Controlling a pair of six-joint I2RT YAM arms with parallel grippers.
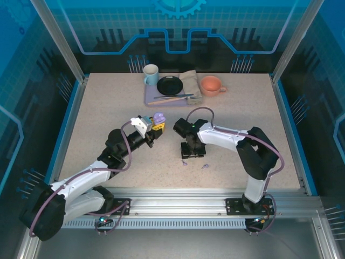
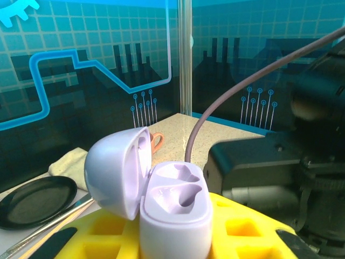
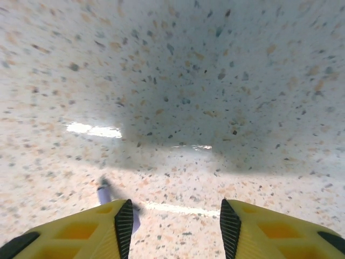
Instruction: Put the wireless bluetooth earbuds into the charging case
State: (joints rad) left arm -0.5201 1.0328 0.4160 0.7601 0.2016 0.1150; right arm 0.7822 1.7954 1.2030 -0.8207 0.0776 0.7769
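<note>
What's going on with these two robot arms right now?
The left arm holds a lilac case up off the table, jaws shut on it. Its lid is open and both slots are empty. The right arm is down at the table, jaws open with nothing between them. One lilac earbud lies just beside one finger, and a second earbud lies nearby. No bud is in the case yet.

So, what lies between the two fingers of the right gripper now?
Only bare speckled table, seen in the right wrist view. A lilac earbud lies outside the gap, beside one of the fingers.
</note>
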